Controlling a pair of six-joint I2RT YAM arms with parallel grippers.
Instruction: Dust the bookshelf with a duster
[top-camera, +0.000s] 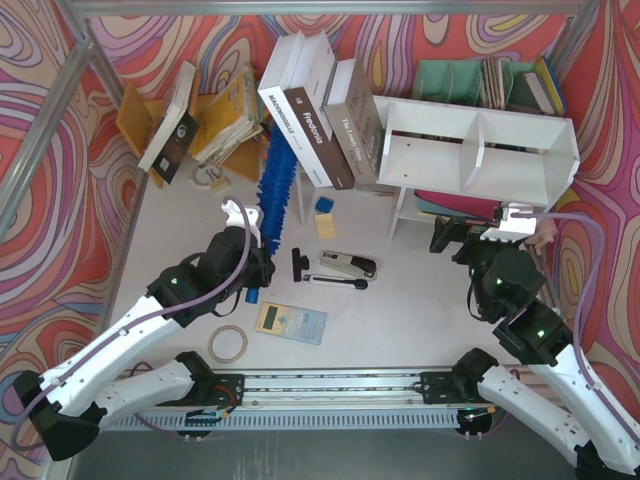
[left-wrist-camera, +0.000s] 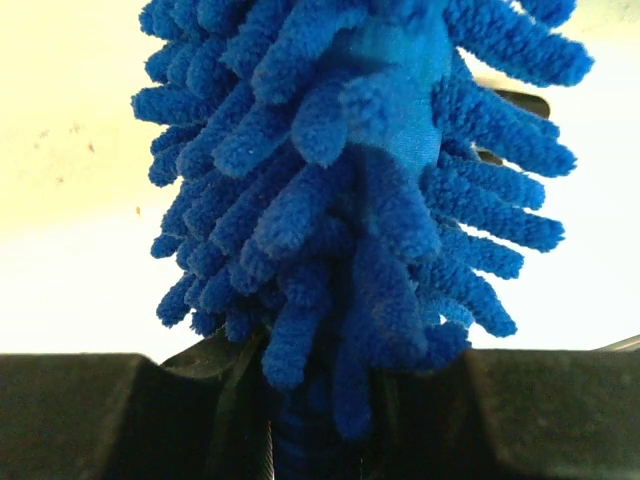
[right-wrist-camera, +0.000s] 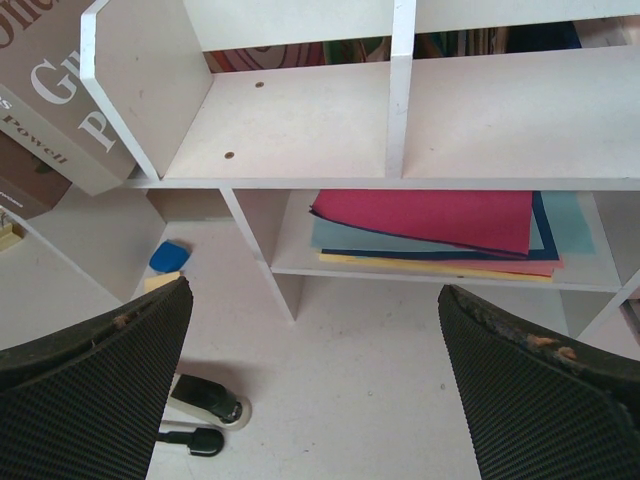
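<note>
The white bookshelf (top-camera: 480, 150) stands at the back right, with one divider between two upper compartments and coloured paper sheets (right-wrist-camera: 430, 225) on its lower level. The duster (top-camera: 277, 185) points away from me at centre left, its fluffy blue head reaching up toward the leaning books. My left gripper (top-camera: 256, 266) is shut on the duster's blue handle just below the head. In the left wrist view the duster head (left-wrist-camera: 360, 200) fills most of the frame above my left gripper (left-wrist-camera: 305, 425). My right gripper (top-camera: 465, 238) hangs open in front of the bookshelf (right-wrist-camera: 300, 120), with nothing between its fingers (right-wrist-camera: 90, 385).
Large books (top-camera: 320, 115) lean against the shelf's left side. A stapler (top-camera: 348, 264), a calculator (top-camera: 291, 321) and a tape roll (top-camera: 228, 343) lie on the table near the arms. A teal organizer (top-camera: 450, 80) stands behind the shelf, an orange rack (top-camera: 135, 120) at back left.
</note>
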